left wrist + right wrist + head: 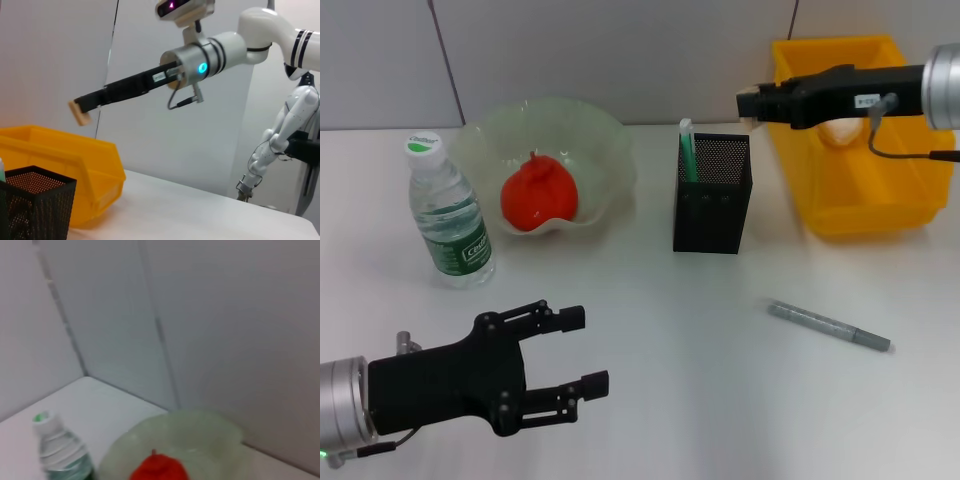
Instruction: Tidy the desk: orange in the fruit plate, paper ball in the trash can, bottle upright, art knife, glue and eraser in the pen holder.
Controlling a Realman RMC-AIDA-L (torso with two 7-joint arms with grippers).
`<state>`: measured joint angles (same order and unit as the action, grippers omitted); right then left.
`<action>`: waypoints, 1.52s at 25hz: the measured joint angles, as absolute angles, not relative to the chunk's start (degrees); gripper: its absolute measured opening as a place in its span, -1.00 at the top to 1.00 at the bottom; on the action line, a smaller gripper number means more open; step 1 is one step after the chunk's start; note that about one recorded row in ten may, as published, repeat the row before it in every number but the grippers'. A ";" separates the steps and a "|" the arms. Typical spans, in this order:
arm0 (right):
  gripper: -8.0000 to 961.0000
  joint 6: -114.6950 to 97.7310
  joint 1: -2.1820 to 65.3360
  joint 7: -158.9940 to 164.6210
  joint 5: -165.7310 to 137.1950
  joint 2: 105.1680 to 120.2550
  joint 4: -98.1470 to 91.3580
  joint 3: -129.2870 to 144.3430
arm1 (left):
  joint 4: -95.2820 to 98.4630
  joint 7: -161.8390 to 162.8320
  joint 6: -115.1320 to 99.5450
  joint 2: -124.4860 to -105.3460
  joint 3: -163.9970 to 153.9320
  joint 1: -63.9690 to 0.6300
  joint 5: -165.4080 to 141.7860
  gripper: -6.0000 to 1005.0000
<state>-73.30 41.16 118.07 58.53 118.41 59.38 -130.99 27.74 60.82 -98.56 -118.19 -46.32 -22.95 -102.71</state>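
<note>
The orange [537, 195] sat in the fruit plate [600, 135]; the bottle [450, 212] stood upright beside it — the beige eraser [80, 112] was held aloft.

white desk [650, 350], bottle [450, 212], fruit plate [605, 150], pen holder [712, 195], trash can [865, 195], grey pen [830, 326]

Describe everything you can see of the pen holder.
The pen holder is a black square cup of metal mesh, taller than wide, with a solid lower band pierced by small holes. It stands upright on the white table, between the fruit plate and the yellow trash can, touching neither. A green and white stick leans in its back left corner. No gripper touches it.
</note>
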 joint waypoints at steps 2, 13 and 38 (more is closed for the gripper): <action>0.41 -70.78 42.40 118.07 57.09 118.28 57.34 -129.92 | 27.73 60.82 -98.73 -118.21 -46.34 -23.00 -102.71 -0.59; 0.39 -58.01 47.75 123.35 49.43 118.32 50.25 -119.07 | 27.85 59.75 -99.83 -118.14 -46.37 -22.77 -102.79 -0.59; 0.04 -55.84 48.84 124.46 47.44 119.11 48.86 -118.21 | 28.02 59.25 -100.47 -117.94 -46.32 -22.15 -102.90 -0.59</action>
<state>-55.84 48.84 124.46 47.44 119.11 48.86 -118.21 28.02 59.25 -100.47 -117.94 -46.32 -22.15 -102.90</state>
